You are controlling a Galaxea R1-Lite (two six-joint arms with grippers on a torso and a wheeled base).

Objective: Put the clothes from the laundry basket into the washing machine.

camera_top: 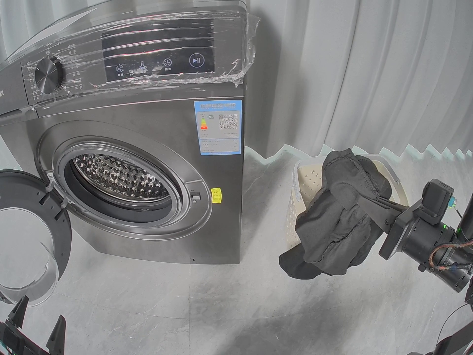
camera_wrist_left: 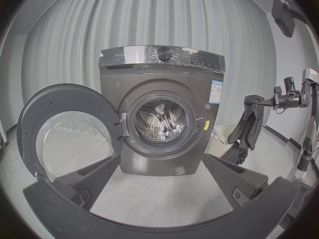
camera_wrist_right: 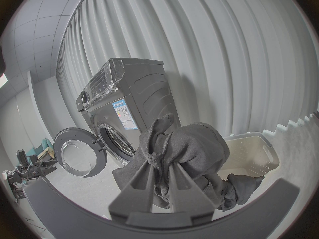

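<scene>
A dark grey garment (camera_top: 340,213) hangs from my right gripper (camera_top: 367,200), which is shut on its upper part beside the white laundry basket (camera_top: 305,183). Its lower end trails down past the basket's front. The right wrist view has the garment (camera_wrist_right: 192,150) bunched between the fingers (camera_wrist_right: 146,180), with the basket (camera_wrist_right: 252,150) behind. The grey washing machine (camera_top: 138,124) stands at the left with its round door (camera_top: 24,232) swung open and the drum (camera_top: 123,176) bare. My left gripper (camera_top: 37,321) is low at the near left, open, facing the machine's drum (camera_wrist_left: 161,120).
White curtains (camera_top: 369,65) hang behind the machine and the basket. The grey floor (camera_top: 221,297) lies open between the machine and the basket. The open door juts out at the left of the drum opening.
</scene>
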